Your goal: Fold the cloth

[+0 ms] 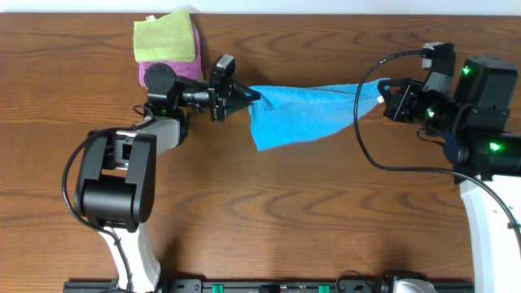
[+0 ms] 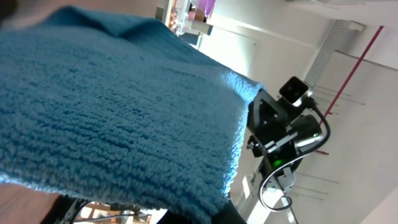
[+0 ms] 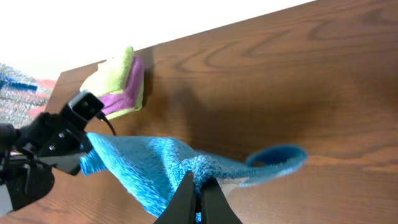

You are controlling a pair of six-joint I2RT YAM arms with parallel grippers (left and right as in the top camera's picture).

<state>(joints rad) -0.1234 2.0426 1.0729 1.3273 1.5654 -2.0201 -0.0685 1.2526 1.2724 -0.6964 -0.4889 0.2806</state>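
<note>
The blue cloth (image 1: 305, 114) hangs stretched above the table (image 1: 326, 212) between both arms, its lower edge sagging toward the wood. The left gripper (image 1: 254, 96) pinches its left corner with jaws drawn to a point. The right gripper (image 3: 199, 190) is clamped narrowly on the opposite edge. In the left wrist view the cloth hides that gripper's fingers. A green cloth (image 1: 165, 38) lies stacked on a purple cloth (image 1: 195, 57) at the far edge.

No readable text, label, brand or number anywhere.
</note>
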